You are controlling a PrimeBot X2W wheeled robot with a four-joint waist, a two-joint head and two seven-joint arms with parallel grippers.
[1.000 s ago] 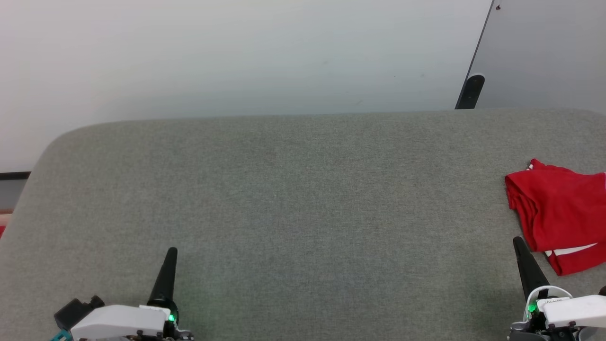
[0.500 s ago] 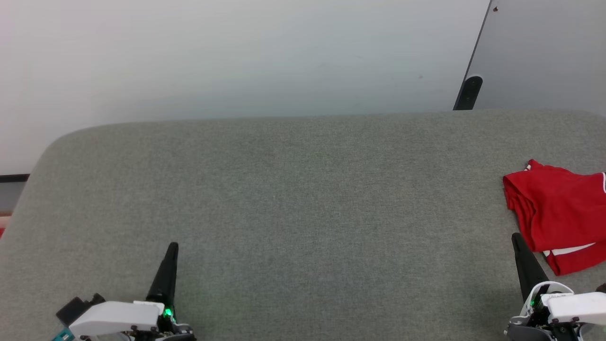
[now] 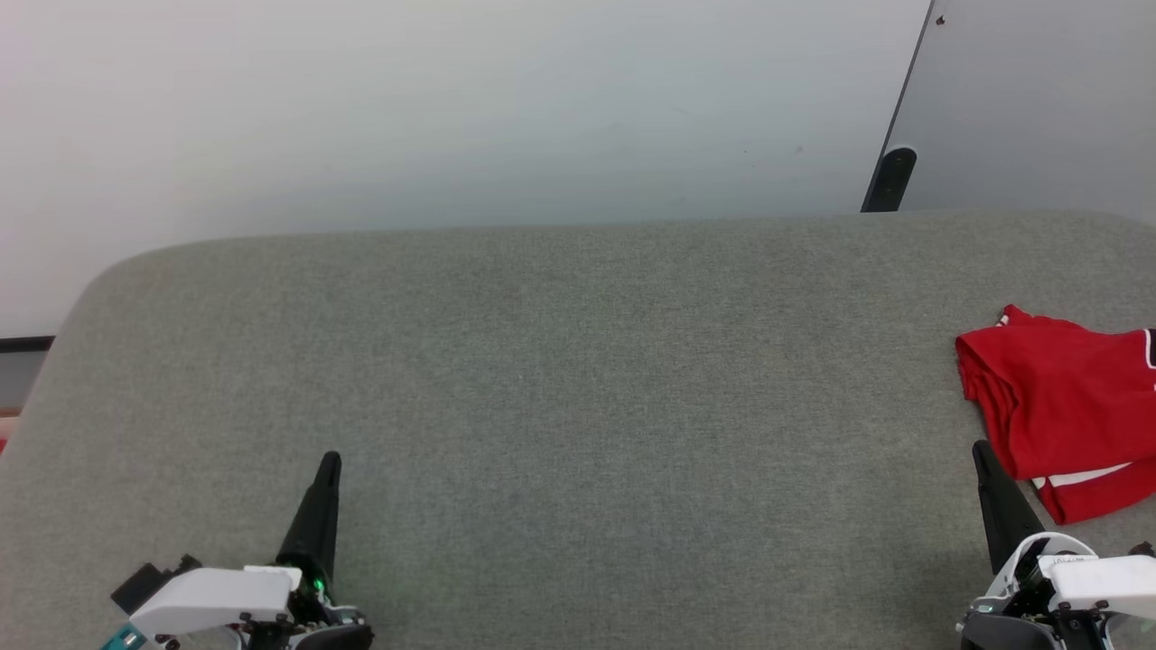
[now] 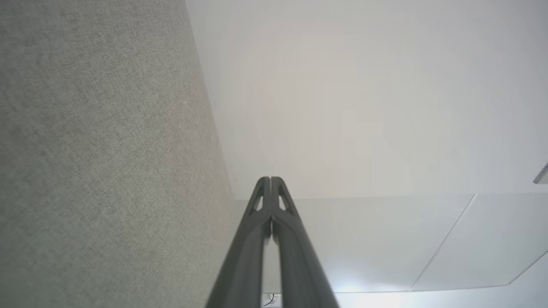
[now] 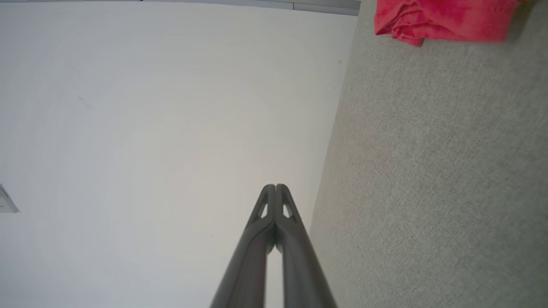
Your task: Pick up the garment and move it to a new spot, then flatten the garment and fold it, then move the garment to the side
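Plain pale wall (image 3: 452, 108) behind a big grey fabric-topped table (image 3: 578, 379), that's pretty much the whole scene. The left pincer (image 3: 330, 465) sits low at the near left with its two dark fingers pressed tight together and nothing between them. The right pincer (image 3: 979, 451) at the near right is the same deal, squeezed closed and empty, and both point away toward the wall. Just past the right pincer's tip and a bit further right lies the garment (image 3: 1061, 406), a red jersey folded into a compact bundle on the table. It's partly cut off by the right edge of the head view, with a white stripe peeking out along its near side. Looks to me like thin, floppy stuff: very light, no stiffness at all, so it'll sag and drape the moment it's lifted, and a shallow pinch could easily catch just one layer. I'd guess the woven tabletop drags on it a little too. My pick would be the rolled-up ridge on its left side, where several layers stack, or that trimmed hem, with the right pincer opening up first since it's the near one
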